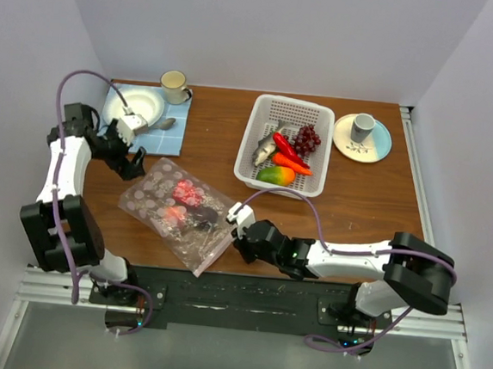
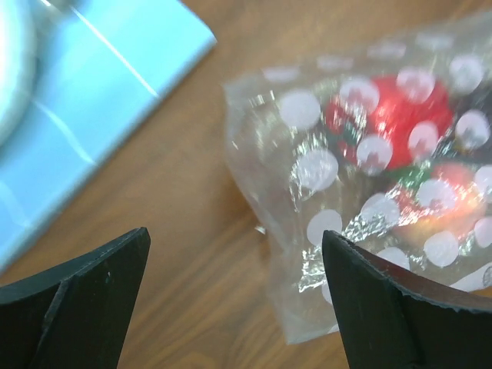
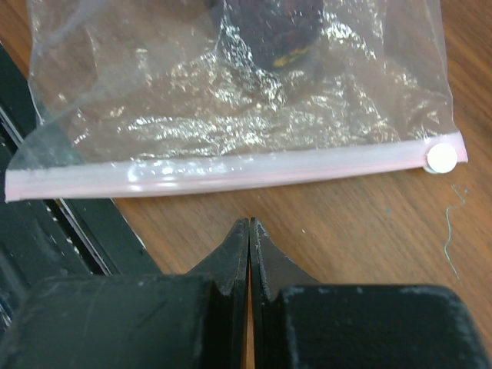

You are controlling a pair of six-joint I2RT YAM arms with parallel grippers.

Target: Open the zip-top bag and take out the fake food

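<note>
The clear zip-top bag (image 1: 177, 213) with pale dots lies flat on the table's front left, its pink zip strip (image 3: 231, 173) towards the right arm. Inside it sit red fake food (image 1: 182, 194) and a dark piece (image 3: 273, 27). My left gripper (image 1: 132, 161) is open at the bag's far left corner; in the left wrist view the gripper (image 2: 236, 234) straddles bare wood and the bag (image 2: 361, 177) edge, touching nothing. My right gripper (image 3: 250, 221) is shut with nothing in it, its tips a little short of the zip strip.
A white perforated basket (image 1: 317, 113) at the back centre holds a chili, carrot, grapes, mango and a grey piece. A blue mat (image 1: 168, 139) with bowl, spoon and cup lies back left. A plate with a grey cup (image 1: 363, 127) stands back right.
</note>
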